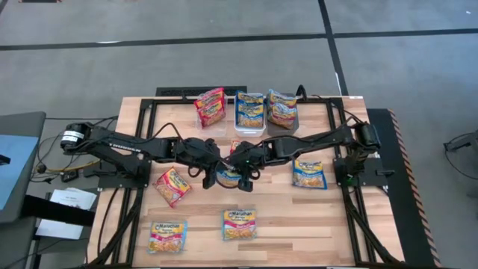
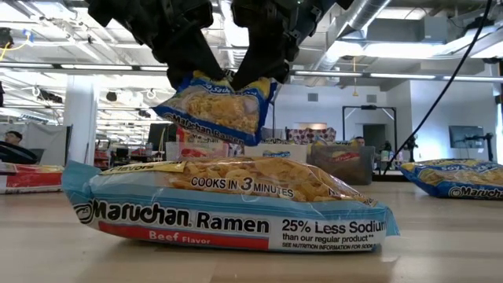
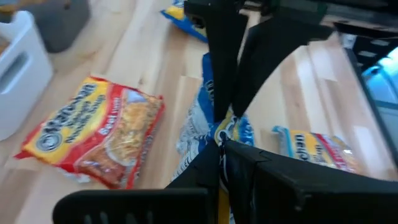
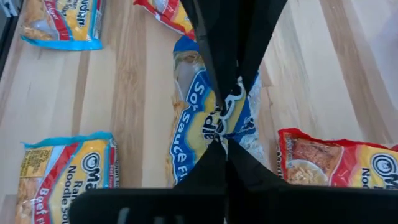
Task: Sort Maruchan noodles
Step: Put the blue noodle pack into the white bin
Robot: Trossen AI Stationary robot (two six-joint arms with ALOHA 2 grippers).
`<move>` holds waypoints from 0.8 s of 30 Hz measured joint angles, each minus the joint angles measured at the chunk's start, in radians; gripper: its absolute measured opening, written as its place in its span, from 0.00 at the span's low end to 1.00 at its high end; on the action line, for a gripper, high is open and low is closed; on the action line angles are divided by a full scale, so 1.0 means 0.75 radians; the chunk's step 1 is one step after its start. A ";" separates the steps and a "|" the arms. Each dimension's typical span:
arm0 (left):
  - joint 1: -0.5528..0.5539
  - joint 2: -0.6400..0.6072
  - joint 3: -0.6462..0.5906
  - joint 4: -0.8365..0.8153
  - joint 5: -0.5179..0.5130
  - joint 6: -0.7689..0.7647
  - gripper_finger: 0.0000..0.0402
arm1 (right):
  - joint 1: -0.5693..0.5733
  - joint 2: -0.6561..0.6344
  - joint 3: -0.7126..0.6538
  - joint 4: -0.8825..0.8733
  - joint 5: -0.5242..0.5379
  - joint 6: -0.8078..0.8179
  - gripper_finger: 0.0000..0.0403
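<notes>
A blue Maruchan noodle packet (image 2: 212, 106) hangs above the middle of the table between both grippers. My left gripper (image 1: 217, 170) comes at it from the table's left and my right gripper (image 1: 238, 169) from the right. Both are shut on it. Other packets lie flat on the table: a red-and-yellow one (image 1: 172, 185), two near the front edge (image 1: 167, 235) (image 1: 239, 224), and a blue one (image 1: 308, 173) at the right. In the low view a beef-flavour packet (image 2: 228, 204) lies close in front. My left gripper pinches the blue packet's crinkled upper edge (image 3: 219, 132) between its two fingers, slanting down from the table's left. The packet hangs below the fingers, tilted and clear of the table. My right gripper pinches the same upper part of the packet (image 4: 219, 127) between its two fingers, slanting down from the table's right, right beside the left gripper's fingers (image 4: 227, 56). The packet sags below, lifted clear.
Three small bins stand in a row at the far edge, each holding packets: a clear one (image 1: 211, 112), a white one (image 1: 249, 113) and a dark grey one (image 1: 283, 110). Bare wood lies between the loose packets near the front.
</notes>
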 joint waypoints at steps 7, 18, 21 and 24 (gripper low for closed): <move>0.030 0.000 0.000 0.042 0.121 -0.068 0.03 | 0.017 0.000 0.001 0.002 0.000 0.014 0.01; 0.109 -0.005 0.000 0.085 0.351 -0.112 0.25 | 0.062 -0.001 0.002 -0.036 0.068 0.084 0.01; 0.143 -0.039 0.003 0.098 0.351 -0.115 0.28 | 0.072 0.000 0.000 -0.082 0.070 0.084 0.01; 0.178 -0.097 0.002 0.079 0.351 -0.113 0.29 | 0.082 0.000 0.001 -0.094 0.120 0.084 0.01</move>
